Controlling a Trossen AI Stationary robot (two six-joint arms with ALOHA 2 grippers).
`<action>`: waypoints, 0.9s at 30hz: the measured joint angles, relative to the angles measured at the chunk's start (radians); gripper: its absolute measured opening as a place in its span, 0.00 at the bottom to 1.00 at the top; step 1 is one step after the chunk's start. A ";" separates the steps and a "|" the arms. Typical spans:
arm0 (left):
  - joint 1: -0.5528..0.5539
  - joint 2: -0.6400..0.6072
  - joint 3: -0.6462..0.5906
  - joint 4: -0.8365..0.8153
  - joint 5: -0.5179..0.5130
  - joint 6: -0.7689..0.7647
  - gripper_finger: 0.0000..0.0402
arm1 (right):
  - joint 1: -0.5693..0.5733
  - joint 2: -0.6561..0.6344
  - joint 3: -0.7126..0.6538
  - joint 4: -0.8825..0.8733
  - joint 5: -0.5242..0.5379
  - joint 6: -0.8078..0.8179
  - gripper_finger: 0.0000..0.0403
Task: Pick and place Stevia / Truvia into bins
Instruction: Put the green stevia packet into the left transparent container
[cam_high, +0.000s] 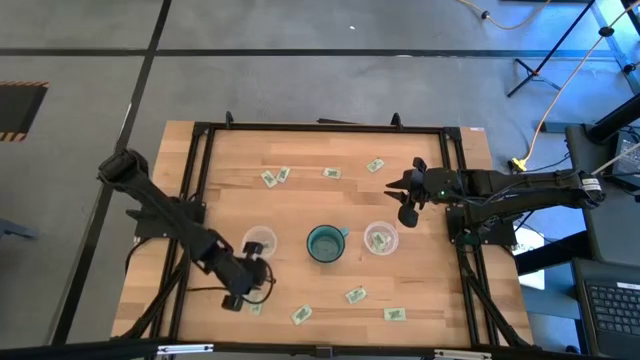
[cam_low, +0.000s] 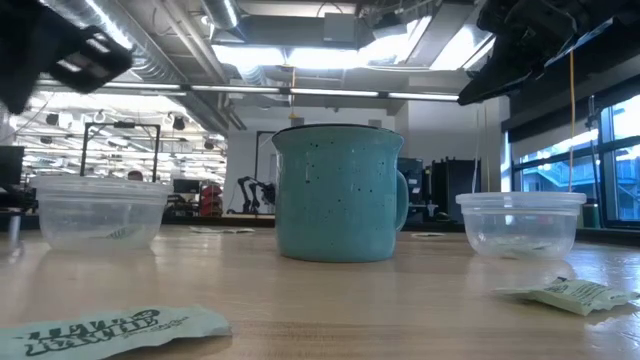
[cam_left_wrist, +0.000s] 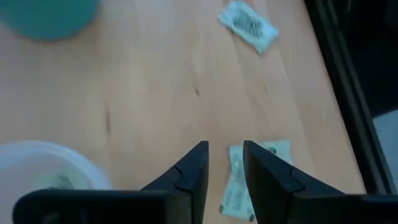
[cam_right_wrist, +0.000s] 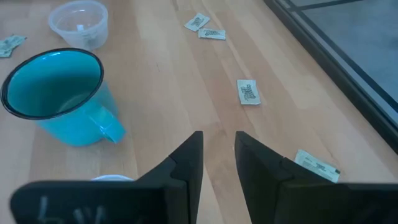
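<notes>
**Packet and bin positions around the teal mug**

The teal mug (cam_high: 326, 243) stands mid-table. Nearest the front edge, the left gripper (cam_high: 243, 285) hovers above a packet (cam_left_wrist: 249, 177), fingers slightly parted, holding nothing. One clear cup (cam_high: 259, 242) and another (cam_high: 380, 239) flank the mug. Beyond, the right gripper (cam_high: 408, 195) hangs narrowly open, empty. Farthest, more packets (cam_high: 275, 177) lie scattered.

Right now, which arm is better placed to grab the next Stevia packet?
Left. The left gripper hangs open directly over a packet beside its cup; the right gripper has none beneath it.
</notes>
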 joint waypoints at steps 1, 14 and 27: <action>-0.010 0.015 0.000 0.000 -0.003 -0.016 0.23 | 0.000 0.000 0.000 0.002 0.000 0.000 0.24; -0.085 0.160 0.000 0.006 0.006 -0.190 0.19 | 0.000 0.000 0.000 0.024 0.000 0.003 0.24; -0.128 0.243 0.000 0.009 -0.002 -0.190 0.19 | 0.000 0.000 0.000 0.078 0.000 0.003 0.24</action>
